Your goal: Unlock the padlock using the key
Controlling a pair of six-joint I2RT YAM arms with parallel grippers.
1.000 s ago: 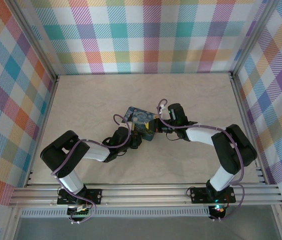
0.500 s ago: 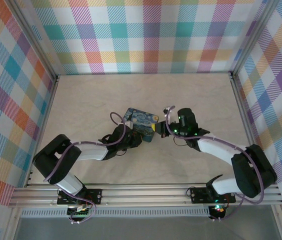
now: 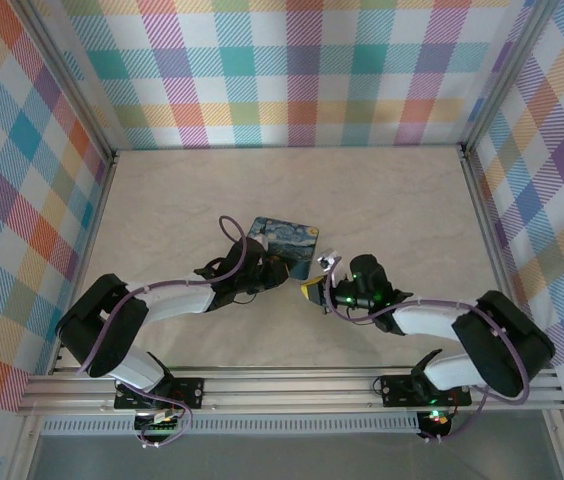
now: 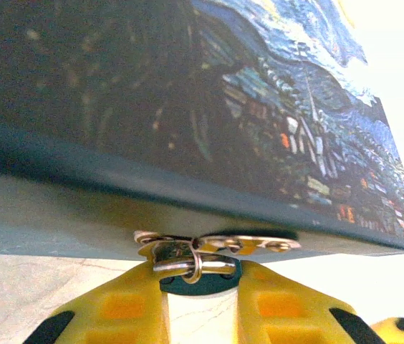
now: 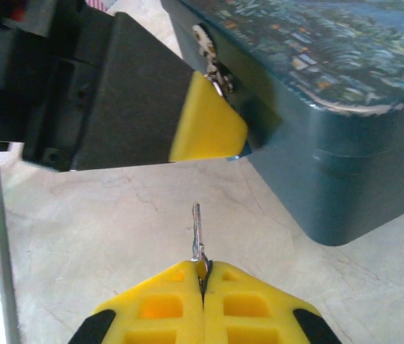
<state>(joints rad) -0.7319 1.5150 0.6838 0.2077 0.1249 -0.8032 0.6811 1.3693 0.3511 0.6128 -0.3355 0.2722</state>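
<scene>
Two claws, both closed on items. The left claw [image 4: 202,288] pinches the dark-blue padlock [image 4: 196,278] at lower centre of the left wrist view, its shackle hooked through the hasp [image 4: 220,244] of the Starry-Night tin [image 4: 209,107]. The right claw [image 5: 203,276], fingers pressed together, pinches the key [image 5: 198,233], which points up-frame, apart from the padlock. The marbled desk [image 5: 102,244] lies beneath.

The key [image 5: 197,231] is bright bare metal, the tin [image 5: 331,143] glossy printed, the tabletop [image 5: 102,236] matt, stone-patterned.

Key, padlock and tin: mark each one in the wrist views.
key [image 5: 196,231]: right wrist view, on its thin metal shaft.
padlock [image 4: 200,282]: left wrist view, on its dark body below the shackle.
tin [image 4: 188,107]: left wrist view, on the painted top face.
</scene>
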